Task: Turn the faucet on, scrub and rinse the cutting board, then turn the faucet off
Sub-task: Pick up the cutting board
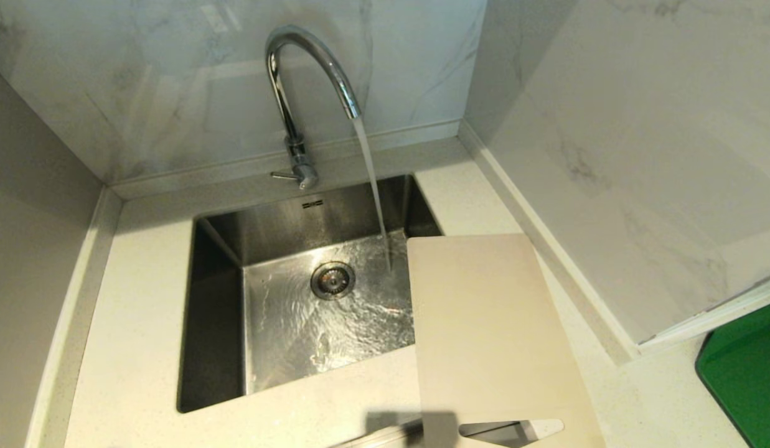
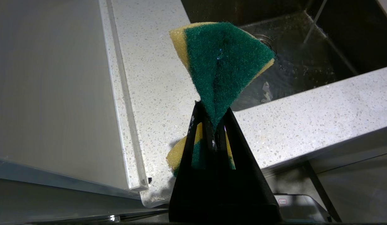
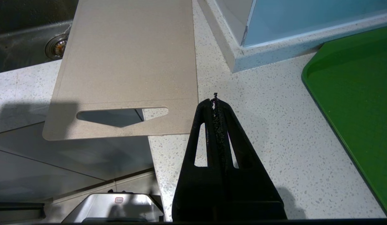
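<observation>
Beige-white thin plastic cutting board lies at four o'clock from the steel sink, one edge overhanging the basin, probably staged for rinsing; its long axis runs twelve-to-six, slot handle nearest the robot. The chrome gooseneck faucet runs. The left gripper pinches a green-and-yellow sponge; the right gripper, pressed together, is empty.

Left gripper: two matte black plastic fingers, wedge-shaped, broad at the base and narrowing to a slim tip, each pierced by a long slot (white specks on the outer edge of one). Right gripper: same black tapered pair with matching slots; ragged, crumbly black lining along the inner seam, frayed at the tip. Both rise from a wide, flat black base.
</observation>
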You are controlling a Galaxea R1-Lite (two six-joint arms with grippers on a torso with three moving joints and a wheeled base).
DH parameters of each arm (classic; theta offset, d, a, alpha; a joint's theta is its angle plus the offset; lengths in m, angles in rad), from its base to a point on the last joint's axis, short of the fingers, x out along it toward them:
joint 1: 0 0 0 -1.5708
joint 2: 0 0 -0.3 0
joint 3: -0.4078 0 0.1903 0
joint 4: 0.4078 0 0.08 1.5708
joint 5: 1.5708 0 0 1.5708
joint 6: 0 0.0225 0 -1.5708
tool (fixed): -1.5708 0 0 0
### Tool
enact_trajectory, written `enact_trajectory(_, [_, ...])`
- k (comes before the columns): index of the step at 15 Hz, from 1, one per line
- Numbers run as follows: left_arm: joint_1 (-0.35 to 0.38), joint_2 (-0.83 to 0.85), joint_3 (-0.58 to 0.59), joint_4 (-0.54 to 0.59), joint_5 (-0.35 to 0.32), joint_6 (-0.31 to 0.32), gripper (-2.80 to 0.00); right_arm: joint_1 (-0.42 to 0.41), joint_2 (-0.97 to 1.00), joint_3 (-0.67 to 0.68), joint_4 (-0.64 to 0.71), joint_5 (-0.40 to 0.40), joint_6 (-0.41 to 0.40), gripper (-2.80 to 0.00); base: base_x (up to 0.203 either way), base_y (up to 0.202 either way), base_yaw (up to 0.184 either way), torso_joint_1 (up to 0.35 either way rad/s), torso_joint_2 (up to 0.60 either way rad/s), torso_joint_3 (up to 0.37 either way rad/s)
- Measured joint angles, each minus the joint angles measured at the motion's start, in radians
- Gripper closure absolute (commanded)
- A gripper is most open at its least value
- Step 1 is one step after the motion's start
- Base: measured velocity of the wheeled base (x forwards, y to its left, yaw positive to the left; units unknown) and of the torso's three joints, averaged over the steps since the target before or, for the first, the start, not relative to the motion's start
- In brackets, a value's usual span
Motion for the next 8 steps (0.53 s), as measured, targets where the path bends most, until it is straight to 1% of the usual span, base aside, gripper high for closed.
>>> enact_trajectory(8, [0.0, 0.0, 0.0, 0.0, 0.0, 0.0, 0.0, 0.0, 0.001, -0.005, 0.01, 0.0, -0.006, 0.0, 0.0, 0.0, 0.0, 0.0, 0.0, 0.0])
